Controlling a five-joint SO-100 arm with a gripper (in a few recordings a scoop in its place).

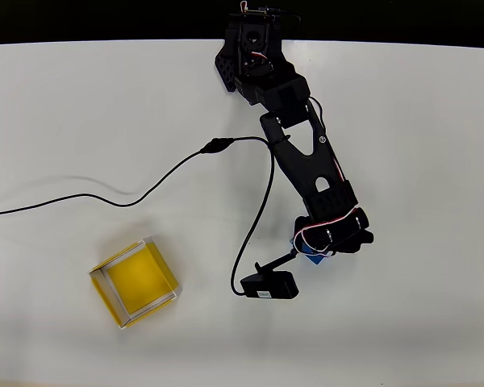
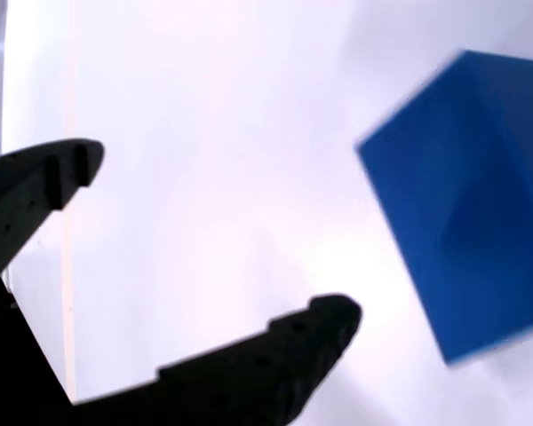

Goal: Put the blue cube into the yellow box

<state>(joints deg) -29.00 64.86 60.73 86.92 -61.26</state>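
- Black arm (image 1: 306, 153) stretched from its base at the far edge of the white table (image 1: 436, 121) toward the right of centre in the overhead view, wrist lowered over the blue cube (image 1: 313, 256).
- Blue cube mostly hidden beneath the wrist from above, only a sliver of blue showing at its near side; resting on the table, judging by that.
- In the wrist view, blue cube (image 2: 466, 204) large and blurred at the right, outside the span of the gripper (image 2: 218, 240), touching neither finger.
- Jaws spread wide apart, holding nothing; apparently kept apart to straddle the cube once lined up.
- Yellow box (image 1: 135, 283) well apart from the cube, off to the near left in the overhead view, open side up, ready to receive.
- Thin black cable (image 1: 105, 199) running across the table from the left edge, leading to the small black wrist camera, mounted on the gripper just near-left of the wrist and moving with it.
- Step in hand, as judged: still approaching and aligning; a sideways shift toward the cube needed before closing.
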